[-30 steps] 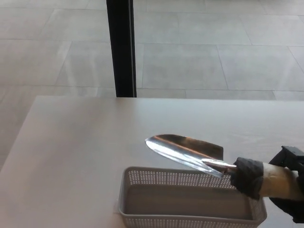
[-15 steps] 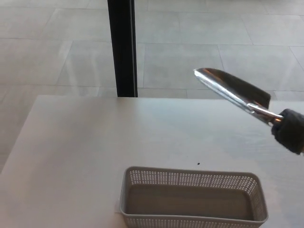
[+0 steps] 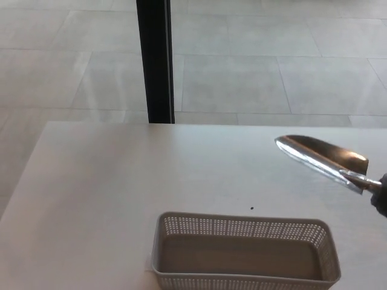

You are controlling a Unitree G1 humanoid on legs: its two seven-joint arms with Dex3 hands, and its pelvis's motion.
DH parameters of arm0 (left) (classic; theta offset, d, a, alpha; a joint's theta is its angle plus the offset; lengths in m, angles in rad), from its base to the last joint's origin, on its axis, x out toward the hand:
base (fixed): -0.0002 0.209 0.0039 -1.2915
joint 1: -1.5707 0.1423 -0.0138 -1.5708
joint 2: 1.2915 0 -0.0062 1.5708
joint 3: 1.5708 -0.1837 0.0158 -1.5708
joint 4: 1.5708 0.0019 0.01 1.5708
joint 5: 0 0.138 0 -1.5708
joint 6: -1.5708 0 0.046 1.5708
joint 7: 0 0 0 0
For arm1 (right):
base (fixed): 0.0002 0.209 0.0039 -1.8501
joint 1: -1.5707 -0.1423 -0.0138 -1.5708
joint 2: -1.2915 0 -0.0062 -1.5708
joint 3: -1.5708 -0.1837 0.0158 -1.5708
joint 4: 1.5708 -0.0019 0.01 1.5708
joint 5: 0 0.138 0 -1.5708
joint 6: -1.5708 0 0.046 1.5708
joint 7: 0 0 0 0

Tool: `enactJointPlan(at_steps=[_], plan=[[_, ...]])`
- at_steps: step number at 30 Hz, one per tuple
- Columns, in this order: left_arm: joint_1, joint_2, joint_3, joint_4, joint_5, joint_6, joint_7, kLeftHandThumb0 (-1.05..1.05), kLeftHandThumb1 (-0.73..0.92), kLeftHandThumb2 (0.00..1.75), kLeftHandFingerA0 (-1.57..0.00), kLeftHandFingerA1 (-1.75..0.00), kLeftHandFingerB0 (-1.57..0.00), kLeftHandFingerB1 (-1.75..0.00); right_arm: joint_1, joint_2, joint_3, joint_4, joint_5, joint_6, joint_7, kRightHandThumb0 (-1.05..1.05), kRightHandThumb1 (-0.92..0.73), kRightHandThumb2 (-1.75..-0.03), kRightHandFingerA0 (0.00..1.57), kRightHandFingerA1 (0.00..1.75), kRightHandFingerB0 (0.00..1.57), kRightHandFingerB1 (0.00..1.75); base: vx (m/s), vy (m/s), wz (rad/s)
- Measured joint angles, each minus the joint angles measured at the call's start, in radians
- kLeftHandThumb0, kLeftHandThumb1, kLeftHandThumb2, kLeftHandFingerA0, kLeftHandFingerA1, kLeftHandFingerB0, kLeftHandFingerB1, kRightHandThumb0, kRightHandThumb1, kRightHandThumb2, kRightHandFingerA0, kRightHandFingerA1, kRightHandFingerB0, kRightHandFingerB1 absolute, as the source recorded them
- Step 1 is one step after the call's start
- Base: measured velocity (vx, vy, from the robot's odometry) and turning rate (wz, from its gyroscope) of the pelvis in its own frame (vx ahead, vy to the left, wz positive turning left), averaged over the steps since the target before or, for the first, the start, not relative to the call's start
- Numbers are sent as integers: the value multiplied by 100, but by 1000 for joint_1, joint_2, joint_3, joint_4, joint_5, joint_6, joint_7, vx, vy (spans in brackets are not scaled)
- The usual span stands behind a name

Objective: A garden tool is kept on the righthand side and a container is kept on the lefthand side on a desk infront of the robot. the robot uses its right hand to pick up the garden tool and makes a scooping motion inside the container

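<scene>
While the trowel (image 3: 320, 158) hangs in the air over the right side of the desk (image 3: 97, 181), its shiny metal blade points up and to the left, well clear of the basket (image 3: 242, 226) that sits near the front edge. Only the dark front end of the handle shows at the picture's right border, where the neck of the trowel runs into it; the right hand, out of view, evidently holds the tool, but how its fingers wrap cannot be told. No part of the left hand shows.

Judging by its look, the blade is stiff polished metal, smooth and likely slippery, with most of the weight out at the front; that would tend to tip the tool nose-down unless the grip is firm. The handle, mostly out of sight past the frame edge, is the sensible place to hold it, not the slick blade. The basket looks like light perforated plastic and appears empty, so a scoop that drags on its wall or floor could shove it across the desk.
</scene>
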Motion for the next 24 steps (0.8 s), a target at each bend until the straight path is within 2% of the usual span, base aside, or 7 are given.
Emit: enactJointPlan(at_steps=[5, 11, 15, 18, 20, 21, 24], plan=[[1, 0, -2, -1, 0, -1, -1, -84, 4, 106, -93, -114, -74, -97, -6, -2, 60, 79, -9, 9, -20, -21, -63, -76, 107, 175, 66, 145, 0, 0, 0], [-1, -2, -3, 0, 0, -2, 7, -91, -2, 105, -90, -114, -79, -104, -30, 9, 112, 157, -18, 61, -52, -24, -59, -76, 87, 175, 64, 163, 0, 0, 0], [-2, -6, -5, 0, 0, -2, 17, -74, -3, 112, -104, -119, -85, -103, -44, 21, 132, 198, -13, 106, -70, -27, -65, -66, 94, 170, 81, 103, 0, 0, 0], [-2, -7, -5, 0, 0, -2, 18, -74, -3, 111, -104, -118, -85, -103, -60, 31, 135, 216, -4, 137, -77, -29, -65, -65, 94, 171, 80, 109, 0, 0, 0], [-2, -7, -6, 0, 0, -2, 18, -86, -5, 115, -98, -120, -82, -103, -70, 40, 135, 225, 2, 163, -83, -35, -47, -93, 119, 134, 80, 85, 0, 0, 0], [-2, -7, -9, 0, 1, -2, 19, -87, -4, 114, -96, -120, -79, -103, -72, 45, 135, 223, 3, 177, -83, -32, -64, -65, 92, 166, 85, 76, 0, 0, 0], [-3, -7, -14, 0, 1, -2, 18, -73, -5, 112, -102, -120, -81, -104, -77, 52, 135, 216, 5, 215, -82, -37, -70, -67, 87, 160, 73, 74, 0, 0, 0]])
